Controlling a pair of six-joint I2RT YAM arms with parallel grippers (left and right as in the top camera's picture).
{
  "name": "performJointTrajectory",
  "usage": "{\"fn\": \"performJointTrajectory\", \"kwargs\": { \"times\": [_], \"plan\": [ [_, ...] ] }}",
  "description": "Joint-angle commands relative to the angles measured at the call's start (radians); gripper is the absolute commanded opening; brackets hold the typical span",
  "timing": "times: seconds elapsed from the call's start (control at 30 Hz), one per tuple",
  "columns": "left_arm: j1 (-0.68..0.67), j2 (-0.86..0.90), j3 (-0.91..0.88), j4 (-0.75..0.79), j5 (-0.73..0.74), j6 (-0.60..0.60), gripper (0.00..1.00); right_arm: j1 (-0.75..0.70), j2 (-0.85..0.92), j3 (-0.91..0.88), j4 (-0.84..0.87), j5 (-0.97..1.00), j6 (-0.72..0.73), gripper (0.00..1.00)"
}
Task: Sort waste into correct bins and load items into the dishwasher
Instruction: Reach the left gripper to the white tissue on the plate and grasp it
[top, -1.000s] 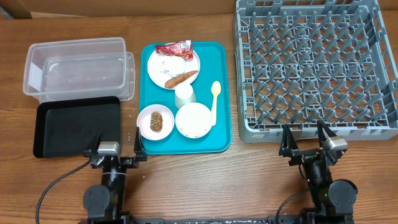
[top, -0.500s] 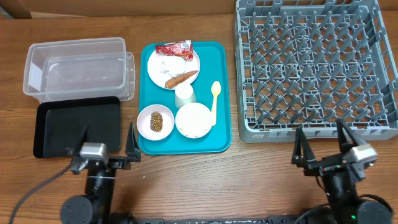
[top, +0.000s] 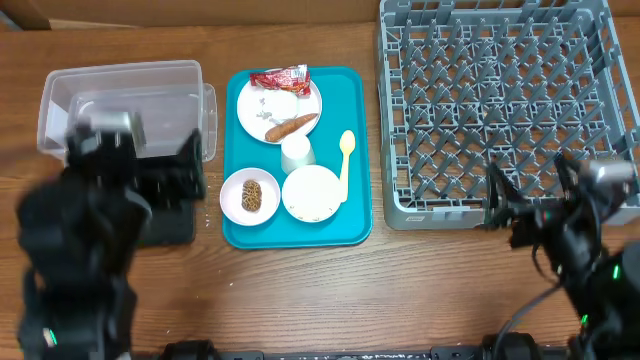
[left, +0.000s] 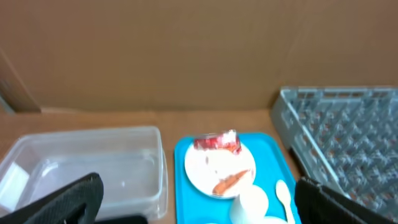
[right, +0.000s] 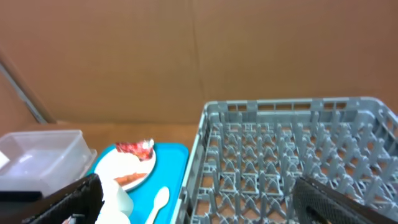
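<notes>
On the teal tray (top: 352, 226) a white plate (top: 306, 104) carries the red wrapper (top: 281, 79) and the carrot (top: 292, 126). Below it stand a cup (top: 297, 154), a yellow spoon (top: 346, 158), a bowl with a brown food piece (top: 250, 195) and a white bowl (top: 312, 193). The grey dish rack (top: 500, 100) is on the right. My left gripper (top: 135, 150), blurred, hangs open above the black tray (top: 172, 226) and the clear tub (top: 125, 92). The right gripper (top: 530, 195) is open at the rack's front edge. Both hold nothing.
A brown cardboard wall (left: 186, 56) closes off the far side of the table. The left wrist view looks over the tub (left: 81, 162) and the plate (left: 208, 167). The right wrist view looks over the rack (right: 298, 149) and the spoon (right: 158, 200).
Both arms have risen from their low rest near the table's front. The left one swung forward over the black tray and tub. The right one moved right, toward the rack's front edge.
</notes>
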Motion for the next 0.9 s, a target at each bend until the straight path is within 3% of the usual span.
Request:
{"fn": "performJointTrajectory", "kwargs": {
  "times": [0.0,0.13,0.3,0.43,0.63,0.73,0.87],
  "plan": [
    [-0.049,0.185,0.207,-0.091,-0.002,0.019,1.00,-0.005,0.130,0.155,-0.067,0.003,-0.051,1.00],
    [-0.131,0.441,0.470,-0.227,-0.053,0.019,1.00,-0.005,0.311,0.347,-0.225,0.000,-0.050,1.00],
    [-0.257,0.769,0.805,-0.425,-0.231,0.019,1.00,-0.005,0.520,0.554,-0.435,-0.001,-0.050,1.00],
    [-0.316,0.964,0.950,-0.557,-0.254,0.021,1.00,-0.005,0.625,0.610,-0.523,-0.002,-0.050,1.00],
    [-0.321,1.184,0.945,-0.524,-0.236,0.027,1.00,-0.005,0.710,0.607,-0.545,-0.037,0.000,1.00],
    [-0.320,1.266,0.945,-0.425,-0.231,0.021,1.00,-0.005,0.723,0.607,-0.546,-0.085,-0.001,1.00],
    [-0.319,1.337,0.945,-0.259,-0.231,-0.127,1.00,-0.005,0.724,0.607,-0.544,-0.088,-0.001,1.00]
  ]
}}
